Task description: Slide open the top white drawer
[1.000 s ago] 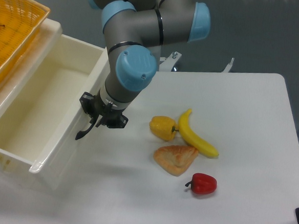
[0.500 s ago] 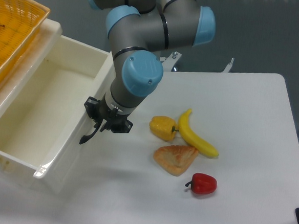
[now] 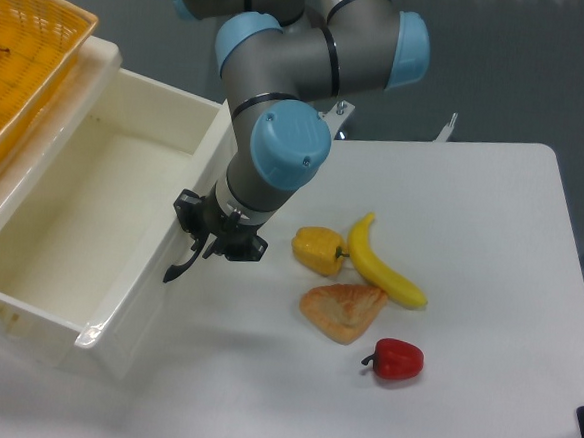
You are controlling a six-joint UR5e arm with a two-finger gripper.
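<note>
The top white drawer [image 3: 81, 224], pulled out farther right than before, runs near-to-far along its front, the gripper [image 3: 202, 245] fingers on its white rim.

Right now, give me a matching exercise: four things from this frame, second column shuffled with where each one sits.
Things:
1. red pepper
2. banana
3. wicker basket
4. gripper

Places:
A. top left corner, on the cabinet
B. at the drawer front's white rim
C. nearest the bottom edge, alone
D. right beside the yellow pepper

Pairs: 1-C, 2-D, 3-A, 4-B
</note>
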